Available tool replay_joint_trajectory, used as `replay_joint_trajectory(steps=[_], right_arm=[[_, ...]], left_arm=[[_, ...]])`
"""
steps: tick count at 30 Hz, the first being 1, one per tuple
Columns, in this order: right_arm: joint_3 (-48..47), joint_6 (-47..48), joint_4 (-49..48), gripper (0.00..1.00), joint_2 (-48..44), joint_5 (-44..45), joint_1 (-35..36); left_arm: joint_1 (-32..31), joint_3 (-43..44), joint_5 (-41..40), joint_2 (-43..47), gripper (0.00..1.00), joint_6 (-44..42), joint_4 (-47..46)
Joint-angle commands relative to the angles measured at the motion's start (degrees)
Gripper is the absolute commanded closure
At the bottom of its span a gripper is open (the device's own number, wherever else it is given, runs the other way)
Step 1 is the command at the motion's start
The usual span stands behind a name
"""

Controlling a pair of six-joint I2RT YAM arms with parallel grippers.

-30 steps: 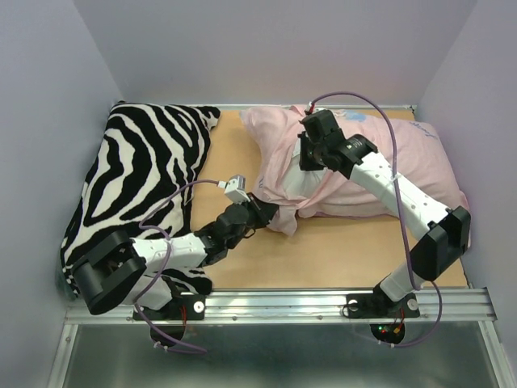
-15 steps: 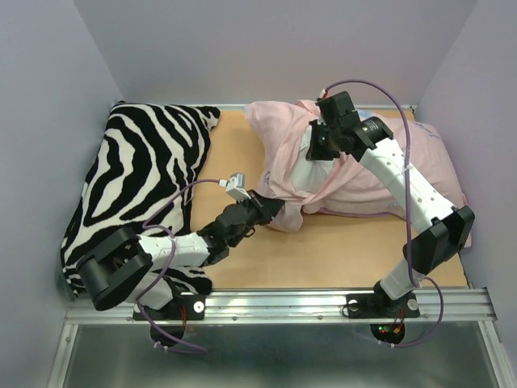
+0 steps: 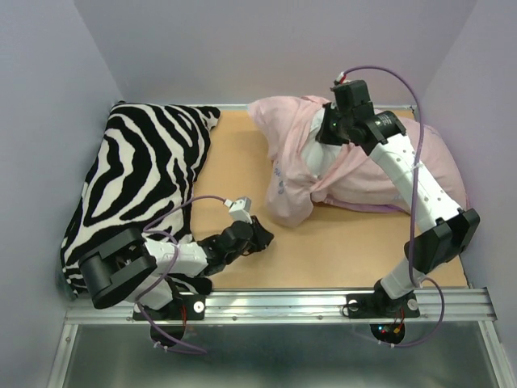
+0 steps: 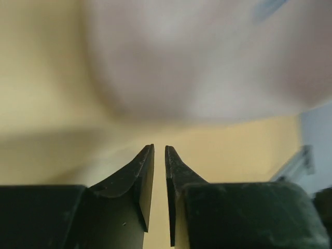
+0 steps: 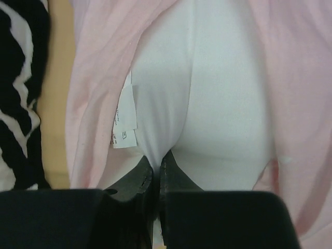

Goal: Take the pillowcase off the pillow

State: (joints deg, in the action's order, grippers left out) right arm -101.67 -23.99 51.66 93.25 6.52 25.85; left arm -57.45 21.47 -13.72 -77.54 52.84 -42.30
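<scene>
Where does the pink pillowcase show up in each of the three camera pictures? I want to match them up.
Top external: the pillowcase lies right of centre at the back of the table, bunched at its near-left end.
Left wrist: a blurred pale pink mass across the top of the picture.
Right wrist: pink folds on both sides of the white pillow.
Shared landmark: the tan table, also at left in both wrist views.

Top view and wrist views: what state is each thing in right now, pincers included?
Left pincer: slightly open, empty, clear of the fabric.
Right pincer: shut on the pillow.
Pillow: white part showing through the opening, rest covered.
Pillowcase: pale pink side out, bunched, partly on the pillow.
Zebra pillow: lying at the left, untouched.
</scene>
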Motion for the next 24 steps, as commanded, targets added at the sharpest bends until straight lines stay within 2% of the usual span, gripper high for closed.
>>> replay_joint_trajectory(steps=[1, 3, 8, 10, 11, 14, 15, 19, 21, 24], right_arm=[[-5.0, 0.3, -12.5, 0.99, -5.0, 6.7, -3.5], [-4.0, 0.0, -12.9, 0.99, -5.4, 6.0, -3.5], [-1.7, -0.2, -13.9, 0.99, -6.9, 4.5, -3.5], [-0.2, -0.6, -14.3, 1.00, -7.7, 3.2, -3.4], [0.5, -0.7, -14.6, 0.99, -8.0, 2.9, -3.4], [4.2, -1.6, -16.1, 0.99, -9.4, 1.4, -3.4], [6.1, -2.1, -16.7, 0.99, -9.8, 1.2, -3.4], [9.0, -2.6, -18.3, 0.99, -10.8, 1.0, -2.7], [9.8, -2.6, -18.7, 1.00, -10.9, 1.4, -2.3], [10.9, -2.8, -19.1, 0.99, -10.7, 2.3, -1.4]], left_arm=[[-0.8, -1.7, -0.1, 0.9, 0.71, -4.0, 11.5], [-1.3, -1.3, -0.2, 1.9, 0.66, -5.4, 10.1], [-2.5, -0.3, -0.5, 8.6, 0.60, -7.5, 7.9], [-3.6, 1.6, -2.1, 13.4, 0.50, -9.6, 8.1], [-3.9, 2.9, -2.7, 14.7, 0.49, -10.6, 8.8], [-4.7, 11.9, -8.9, 16.2, 0.49, -12.8, 17.2], [-5.3, 17.6, -13.5, 15.8, 0.48, -13.2, 22.8], [-5.5, 32.3, -23.7, 8.4, 0.44, -13.4, 37.4], [-5.3, 36.8, -27.0, 6.2, 0.43, -13.3, 42.2], [-5.4, 41.9, -27.2, 3.7, 0.41, -14.0, 42.2]])
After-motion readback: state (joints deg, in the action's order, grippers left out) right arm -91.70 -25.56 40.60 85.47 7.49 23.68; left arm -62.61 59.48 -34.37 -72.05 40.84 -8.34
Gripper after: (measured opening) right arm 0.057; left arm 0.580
